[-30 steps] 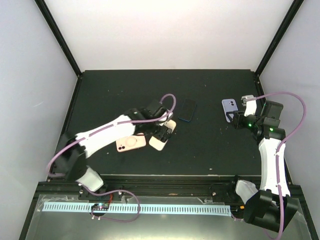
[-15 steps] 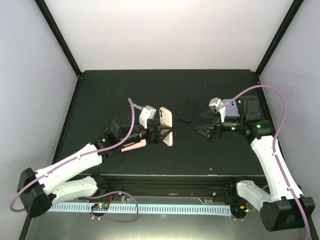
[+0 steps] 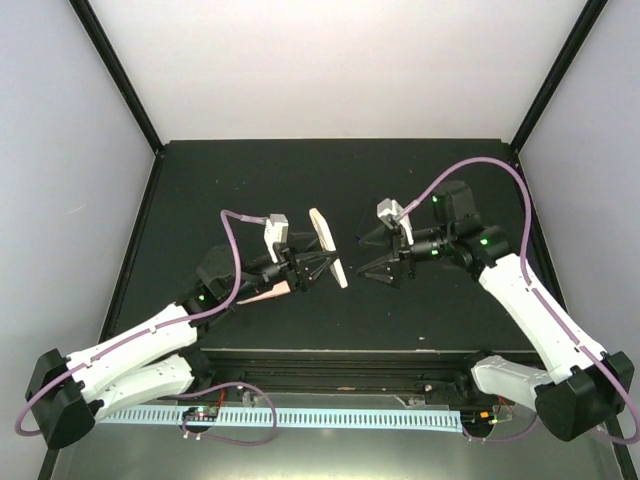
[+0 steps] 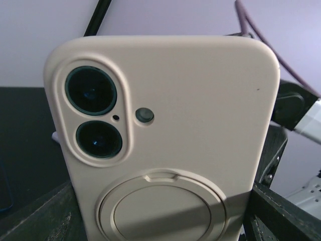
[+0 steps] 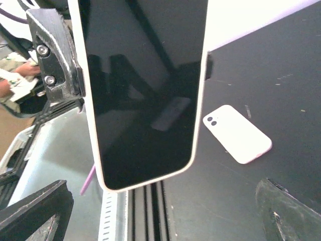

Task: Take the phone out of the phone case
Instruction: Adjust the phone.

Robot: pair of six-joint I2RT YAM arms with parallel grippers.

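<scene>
**A:** While the phone sits inside its cream phone case, where do we have it?

**B:** We hold it upright in the air over the middle of the counter, a little toward the left edge, touching nothing below. Our left gripper is clamped across the phone case around its middle. The camera side faces that wrist, and the dark screen faces our right arm.

**A:** And the right gripper?

**B:** Its fingers stand wide apart, holding nothing, just beside the screen and pointed at it.

**A:** So which step are we in?

**B:** We judge it the set-up for the separation. The case is secured and the phone is not yet out. Next, we think the right gripper must catch a free upper corner or edge and work the case lip off it, while the left holds firm. Too much squeeze on the case sides could pinch the phone in place.

**A:** Anything else nearby?

**B:** A white handset lies flat on the counter below, well apart from our work.
</scene>
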